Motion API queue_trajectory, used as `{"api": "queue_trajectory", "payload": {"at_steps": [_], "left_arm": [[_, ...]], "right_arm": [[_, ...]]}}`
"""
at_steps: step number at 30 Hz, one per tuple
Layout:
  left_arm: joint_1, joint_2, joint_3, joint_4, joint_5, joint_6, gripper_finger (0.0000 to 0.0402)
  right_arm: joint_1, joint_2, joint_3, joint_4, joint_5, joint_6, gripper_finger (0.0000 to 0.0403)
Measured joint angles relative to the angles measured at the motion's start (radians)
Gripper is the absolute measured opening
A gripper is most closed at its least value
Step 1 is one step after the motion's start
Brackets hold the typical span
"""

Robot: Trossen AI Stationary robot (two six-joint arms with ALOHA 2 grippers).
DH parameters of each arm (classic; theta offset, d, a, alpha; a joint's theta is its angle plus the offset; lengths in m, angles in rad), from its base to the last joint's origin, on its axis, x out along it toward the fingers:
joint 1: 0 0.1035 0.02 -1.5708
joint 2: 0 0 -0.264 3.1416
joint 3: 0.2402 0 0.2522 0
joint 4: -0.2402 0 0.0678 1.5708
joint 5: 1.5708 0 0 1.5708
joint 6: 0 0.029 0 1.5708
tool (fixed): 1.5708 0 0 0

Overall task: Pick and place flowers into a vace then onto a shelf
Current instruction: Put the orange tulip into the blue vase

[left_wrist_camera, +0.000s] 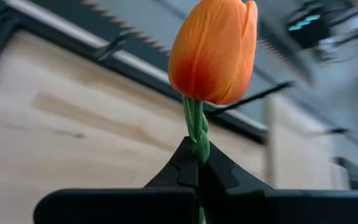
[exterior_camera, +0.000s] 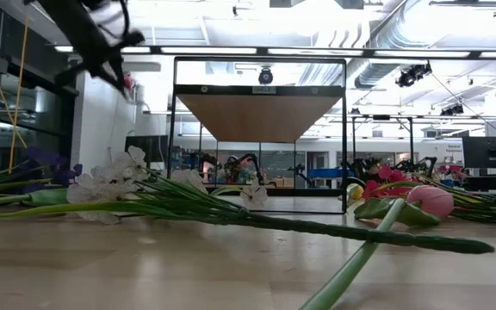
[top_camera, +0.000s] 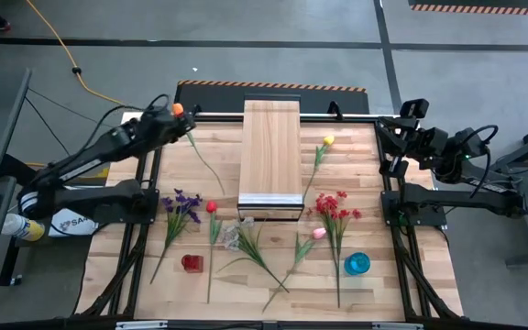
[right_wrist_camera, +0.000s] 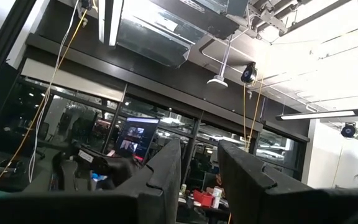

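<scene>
While raised at upper left of the high view, left gripper (top_camera: 174,112) clamped almost shut on orange tulip (left_wrist_camera: 213,51), pinched on stem just under bloom; long stem trailing down over tabletop (top_camera: 218,165). Likely light, limp, prone to swing; best gripped on stem, not petals. Right gripper (right_wrist_camera: 197,165) parked at right edge, fingers slightly apart, empty. Shelf (top_camera: 270,151) at centre; blue vase (top_camera: 357,264) lower right. Lower stem hidden in left wrist view.
</scene>
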Motion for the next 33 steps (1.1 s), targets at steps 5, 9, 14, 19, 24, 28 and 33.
{"api": "queue_trajectory", "payload": {"at_steps": [5,9,14,19,24,28,33], "left_arm": [[-0.090,-0.108,0.001,0.109,-0.045,0.045,0.0030],[-0.184,-0.136,0.001,0.258,-0.049,0.141,0.0030],[-0.315,-0.110,0.002,0.483,-0.049,0.255,0.0030],[-0.430,-0.052,0.002,0.674,-0.051,0.339,0.0030],[-0.524,0.031,0.002,0.841,-0.052,0.384,0.0030],[-0.586,0.102,0.002,0.986,-0.052,0.425,0.0030],[-0.650,0.189,0.015,1.144,-0.056,0.481,0.0030]], "right_arm": [[0.000,0.000,0.000,0.000,0.000,0.000,0.0099],[0.000,0.000,0.000,0.000,0.000,0.000,0.0099],[0.000,0.000,0.000,0.002,0.028,-0.009,0.0099],[0.000,0.000,0.000,0.002,0.121,-0.042,0.0099],[0.000,-0.001,0.000,-0.033,0.245,-0.096,0.0099],[0.000,0.000,0.000,-0.123,0.378,-0.106,0.0099],[0.000,0.000,0.000,-0.256,0.462,-0.105,0.0099]]}}
